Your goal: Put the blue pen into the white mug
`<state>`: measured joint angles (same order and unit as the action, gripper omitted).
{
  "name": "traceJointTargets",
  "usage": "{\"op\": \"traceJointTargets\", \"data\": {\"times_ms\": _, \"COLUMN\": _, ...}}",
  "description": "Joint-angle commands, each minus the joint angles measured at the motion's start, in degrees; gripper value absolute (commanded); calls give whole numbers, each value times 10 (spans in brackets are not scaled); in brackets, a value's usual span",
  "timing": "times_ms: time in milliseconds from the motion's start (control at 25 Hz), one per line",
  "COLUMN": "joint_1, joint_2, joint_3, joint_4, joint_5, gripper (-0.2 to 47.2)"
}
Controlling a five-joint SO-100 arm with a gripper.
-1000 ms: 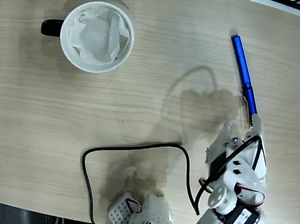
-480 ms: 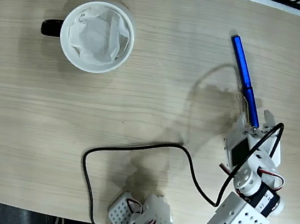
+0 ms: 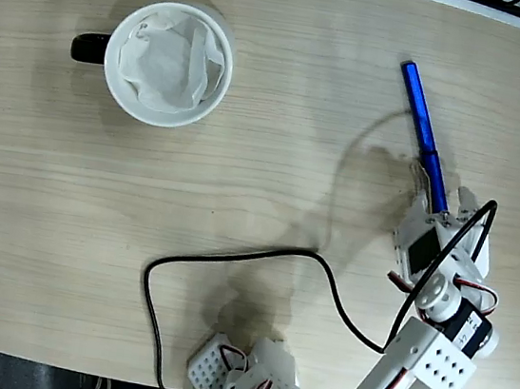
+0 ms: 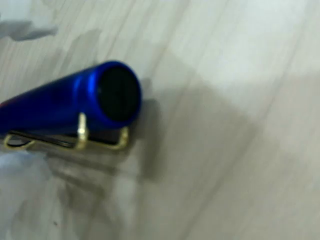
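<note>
Arm's crept up to the clip end of the blue pen [image 3: 424, 137], lying on the worktop far from the white mug [image 3: 169, 64]; end effector [image 3: 440, 211] opening unclear, grasp comes next

A pale, light-wood-grain desk [image 3: 242, 183] fills the fixed view under bright, even light, with soft shadows.

looks like my office or lab desk: pale wood-grain table [image 3: 261, 185], loose black cable [image 3: 232, 258], white mug [image 3: 169, 65].
</note>
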<state>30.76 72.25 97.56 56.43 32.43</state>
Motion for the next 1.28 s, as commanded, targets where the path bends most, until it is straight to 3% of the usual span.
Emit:
{"op": "traceJointTargets", "data": {"times_ms": 0, "joint_1": 11, "joint_2": 1, "joint_3": -22, "joint_4": 4, "joint_5": 4, "gripper": 182}}
{"op": "traceJointTargets", "data": {"times_ms": 120, "joint_1": 11, "joint_2": -7, "joint_3": -22, "joint_4": 4, "joint_5": 4, "gripper": 160}}
{"op": "traceJointTargets", "data": {"times_ms": 280, "joint_1": 15, "joint_2": -16, "joint_3": -23, "joint_4": 2, "joint_5": 6, "gripper": 52}}
{"op": "traceJointTargets", "data": {"times_ms": 440, "joint_1": 17, "joint_2": -18, "joint_3": -27, "joint_4": 2, "joint_5": 4, "gripper": 2}}
{"op": "traceJointTargets", "data": {"times_ms": 640, "joint_1": 18, "joint_2": -6, "joint_3": -29, "joint_4": 2, "joint_5": 4, "gripper": 1}}
{"op": "traceJointTargets", "data": {"times_ms": 880, "joint_1": 5, "joint_2": 103, "joint_3": -25, "joint_4": 2, "joint_5": -53, "gripper": 1}}
{"op": "traceJointTargets", "data": {"times_ms": 1040, "joint_1": -10, "joint_2": 199, "joint_3": -20, "joint_4": -15, "joint_5": -150, "gripper": 1}}
{"op": "traceJointTargets", "data": {"times_ms": 1240, "joint_1": -51, "joint_2": 311, "joint_3": -6, "joint_4": -68, "joint_5": -359, "gripper": 1}}
